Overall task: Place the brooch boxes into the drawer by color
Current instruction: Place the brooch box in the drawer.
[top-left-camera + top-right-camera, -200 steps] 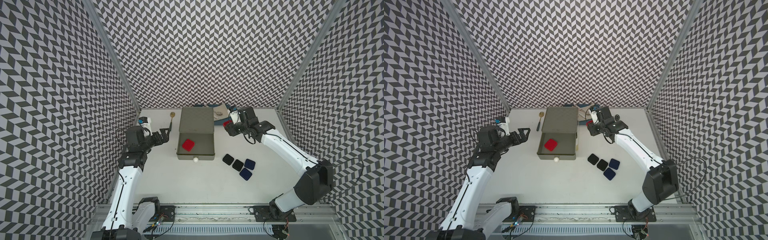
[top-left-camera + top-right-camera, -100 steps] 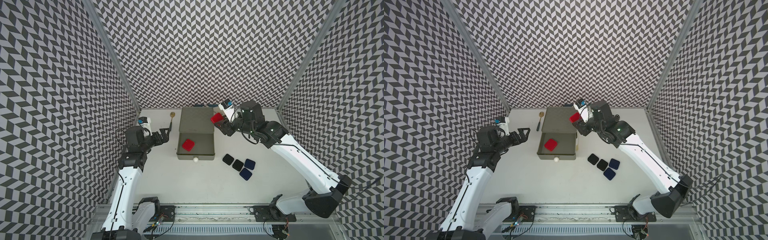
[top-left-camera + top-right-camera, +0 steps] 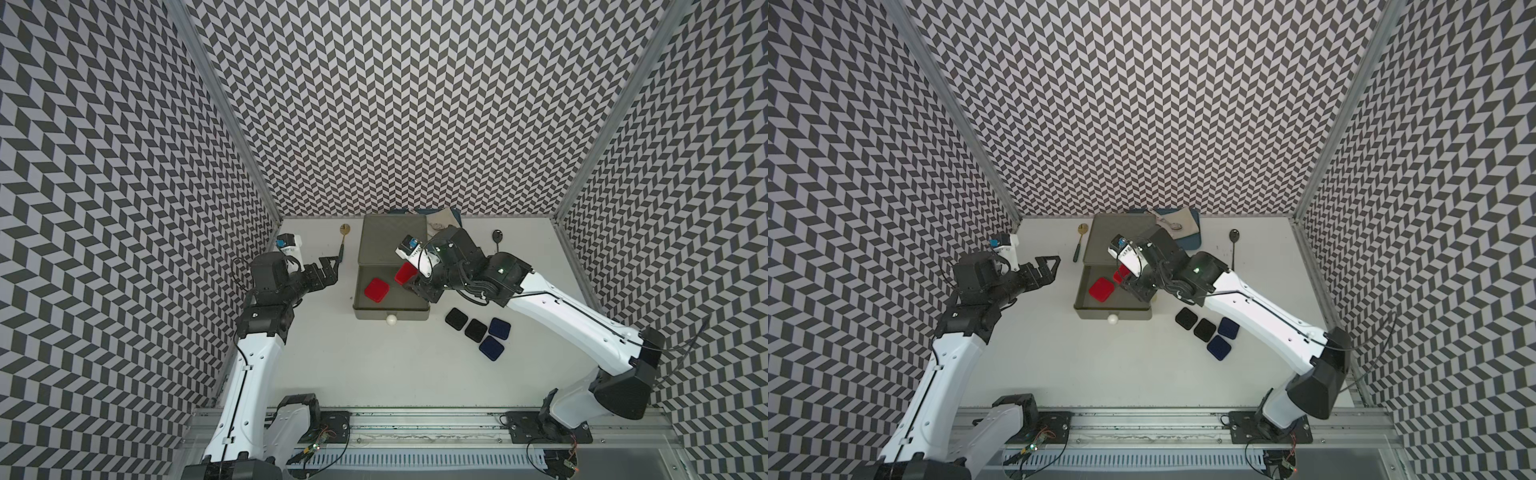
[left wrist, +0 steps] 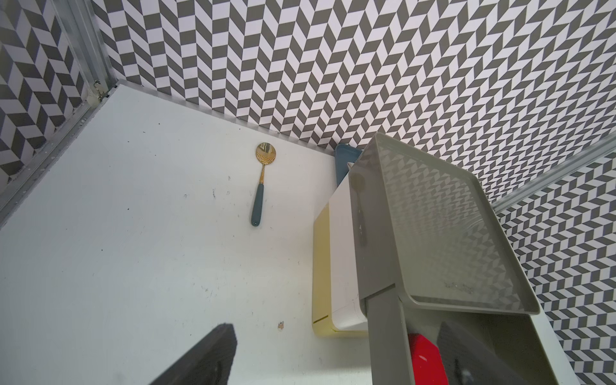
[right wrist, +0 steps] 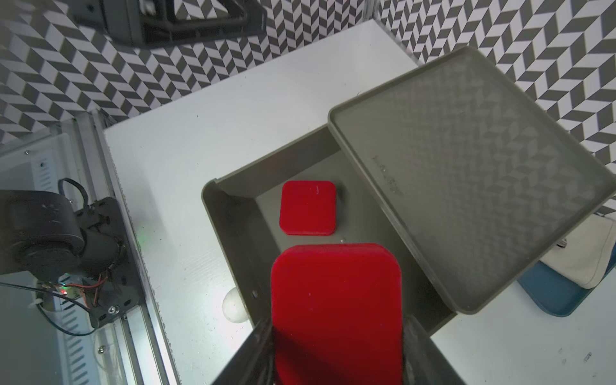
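Red brooch box [image 5: 336, 300] hangs over the open grey drawer tier [image 3: 390, 311], near its right wall, pinched on opposite edges by the right gripper [image 5: 337, 346]. Looks light, rigid, matte; edge grip suits it. Left gripper [image 3: 326, 270] gapes empty near the desk's [image 3: 374, 374] left edge.

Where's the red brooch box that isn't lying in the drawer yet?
In a top view the held red brooch box is clamped in the right gripper, above the open grey drawer on its right-arm side, beside the red box lying inside.
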